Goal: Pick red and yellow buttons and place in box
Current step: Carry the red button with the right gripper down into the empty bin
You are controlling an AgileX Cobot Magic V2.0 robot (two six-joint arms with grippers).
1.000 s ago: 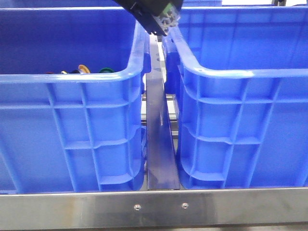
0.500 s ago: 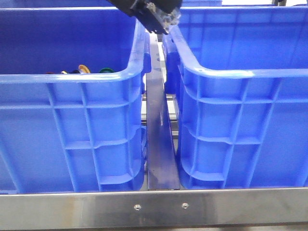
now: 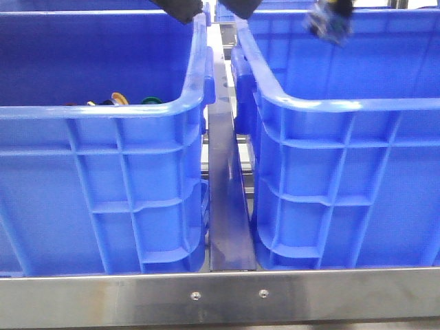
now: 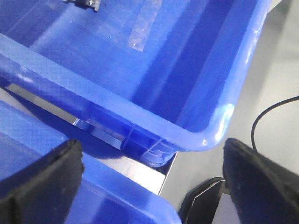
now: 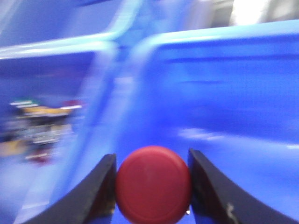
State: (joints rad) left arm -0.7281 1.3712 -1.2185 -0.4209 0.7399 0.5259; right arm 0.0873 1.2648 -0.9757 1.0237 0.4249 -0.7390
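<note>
Right gripper (image 5: 152,186) pinching red button (image 5: 153,185), domed cap wedged between both black fingers (image 5: 100,193), touching each side. Right wrist view motion-blurred; blue crate walls behind. Left gripper (image 4: 152,182) spread wide, nothing between fingers (image 4: 39,179), hovering over rim of right-hand box (image 4: 140,109) and gap between crates. Small dark item (image 4: 86,3) lying on that box's floor; identity unclear. Front view: left crate (image 3: 103,185) holds several items including yellowish and green caps (image 3: 120,98); right box (image 3: 344,179) beside it, narrow gap between.
</note>
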